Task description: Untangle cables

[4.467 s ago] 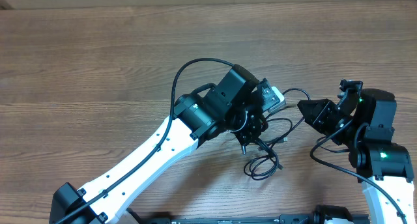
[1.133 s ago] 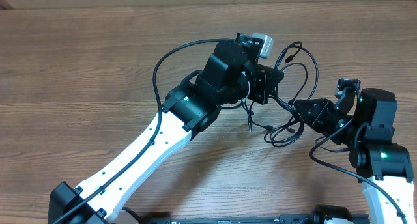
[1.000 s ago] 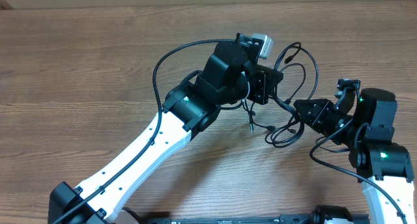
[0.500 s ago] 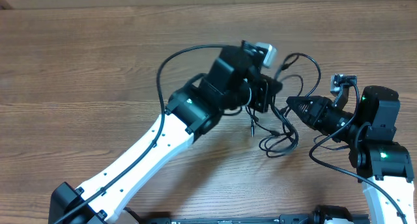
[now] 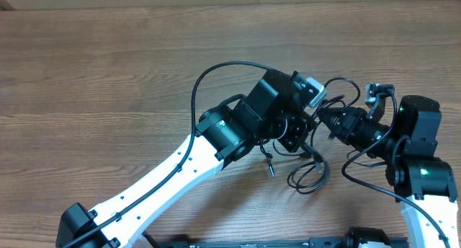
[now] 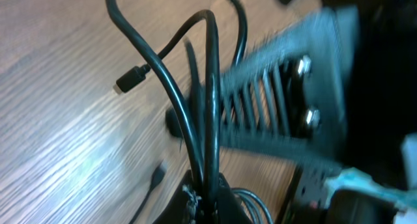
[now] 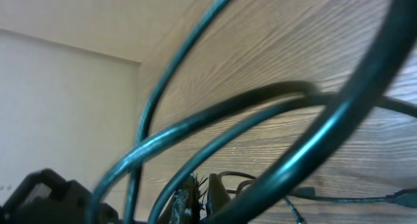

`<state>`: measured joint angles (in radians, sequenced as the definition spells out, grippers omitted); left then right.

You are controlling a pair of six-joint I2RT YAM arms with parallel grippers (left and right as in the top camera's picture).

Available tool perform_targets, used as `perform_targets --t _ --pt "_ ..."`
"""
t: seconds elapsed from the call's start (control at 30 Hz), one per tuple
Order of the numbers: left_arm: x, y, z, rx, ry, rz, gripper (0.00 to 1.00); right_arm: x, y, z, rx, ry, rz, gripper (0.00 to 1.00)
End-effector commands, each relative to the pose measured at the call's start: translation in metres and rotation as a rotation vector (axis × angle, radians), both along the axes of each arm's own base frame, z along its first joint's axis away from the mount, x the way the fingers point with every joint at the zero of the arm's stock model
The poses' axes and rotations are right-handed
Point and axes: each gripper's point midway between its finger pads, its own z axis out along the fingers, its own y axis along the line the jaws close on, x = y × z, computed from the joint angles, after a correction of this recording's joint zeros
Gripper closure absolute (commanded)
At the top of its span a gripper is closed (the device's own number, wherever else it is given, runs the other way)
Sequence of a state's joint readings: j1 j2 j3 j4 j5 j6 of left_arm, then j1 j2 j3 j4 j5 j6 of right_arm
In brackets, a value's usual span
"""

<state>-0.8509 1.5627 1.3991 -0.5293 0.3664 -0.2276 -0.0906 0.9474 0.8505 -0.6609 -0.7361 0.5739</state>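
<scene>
The cables (image 5: 311,177) are thin black cords. They hang in loops between the two grippers, with a low loop on the table and a loose plug end (image 5: 271,170) to the left. My left gripper (image 5: 305,131) is shut on a bunch of cable strands (image 6: 210,113) that rise from its jaws (image 6: 208,199). A small plug (image 6: 130,79) dangles off one strand. My right gripper (image 5: 325,121) points left, almost touching the left one. Its jaws (image 7: 203,196) are closed on a strand, and cable loops (image 7: 215,123) cross close to the lens. A teal tip is visible in the left wrist view.
The wooden table (image 5: 108,82) stretches to the left and far side. The left arm (image 5: 180,169) crosses from the bottom left. The right arm's base (image 5: 421,169) stands at the right edge. The right gripper's ribbed finger (image 6: 280,100) fills the left wrist view.
My left gripper has moved up and to the right with the cables, closing on the right gripper. The loops have dropped lower on the table. The right gripper has edged left.
</scene>
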Motion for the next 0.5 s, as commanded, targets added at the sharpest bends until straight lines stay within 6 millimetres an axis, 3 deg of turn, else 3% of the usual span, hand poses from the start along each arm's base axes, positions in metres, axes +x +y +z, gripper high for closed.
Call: perform_targets --t 0.0,0.47 --pt "-0.013 0.004 0.006 0.017 -0.057 -0.086 0.96 0.005 -0.01 -0.002 -0.046 0.001 -0.059 0.96" --pt "-0.022 0.014 -0.009 0.088 -0.03 -0.118 0.96 0.005 -0.043 -0.029 -0.19 0.097 -0.222 0.96"
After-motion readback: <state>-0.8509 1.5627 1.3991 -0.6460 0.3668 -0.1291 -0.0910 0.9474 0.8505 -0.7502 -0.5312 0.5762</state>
